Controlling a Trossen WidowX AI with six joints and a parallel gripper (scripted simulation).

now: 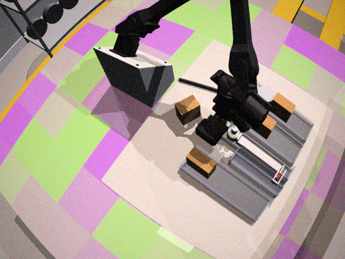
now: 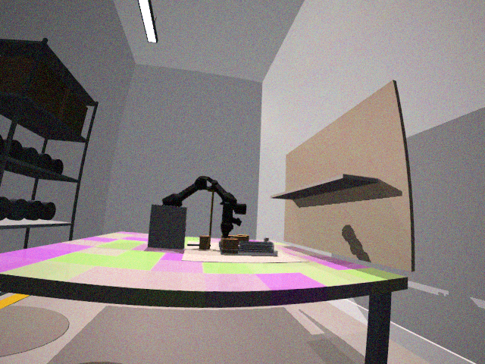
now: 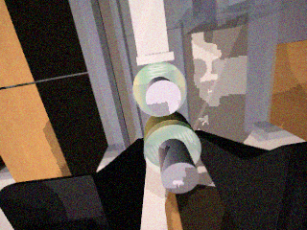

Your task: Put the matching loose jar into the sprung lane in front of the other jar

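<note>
The lane jar (image 1: 233,133) (image 3: 159,86), pale green with a white-topped dark cap, stands upright in the sprung lane, against or very near the pusher plate (image 3: 154,58). The white pusher bar (image 1: 259,152) (image 3: 149,26) runs back from it. My gripper (image 3: 169,140) is shut on a second jar (image 3: 154,144) of the same pale green look, with a dark neck and grey top. The held jar is directly in front of the lane jar; they overlap in the wrist view, so contact is unclear. Its base and the low front stop are hidden.
Orange-brown blocks stand in the side lanes, one at the left lane (image 1: 201,161) and others (image 1: 283,104) (image 1: 268,123) on the far side. A loose block (image 1: 187,108) stands before the rack. A dark rod (image 1: 196,84) and a white round thing (image 1: 266,93) lie beyond. A red marker (image 1: 278,175) sits at the bar's rear.
</note>
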